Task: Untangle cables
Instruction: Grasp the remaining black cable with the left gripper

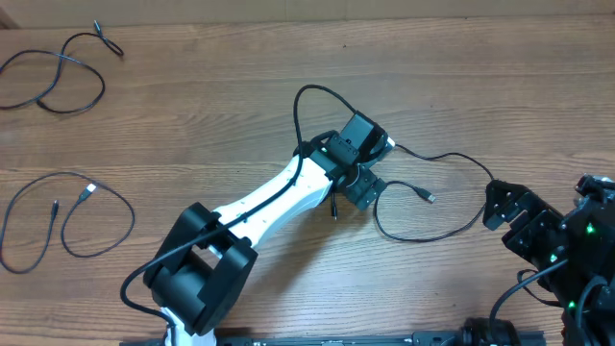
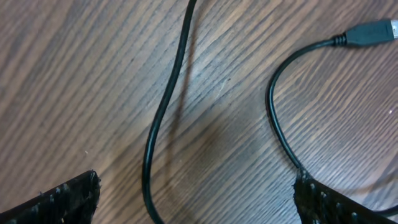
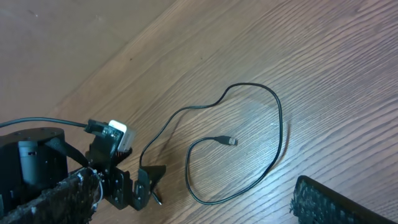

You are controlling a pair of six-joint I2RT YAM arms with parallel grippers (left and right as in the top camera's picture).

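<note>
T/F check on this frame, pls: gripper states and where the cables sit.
1. The left gripper is open, with a cable between its fingers. True.
2. That cable is lifted off the table. False: it lies flat on the wood.
3. The right gripper is shut on a plug. False: it is open and holds nothing.
4. The upper-left cable and lower-left cable lie apart from each other, far from both grippers. True.

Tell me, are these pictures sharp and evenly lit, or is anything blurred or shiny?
Overhead: evenly lit and sharp, with no glare on the table. Left wrist: very close up, wood grain crisp, with a pale sheen mid-frame. Right wrist: the cable is sharp, while the fingers at the bottom edge look soft.
</note>
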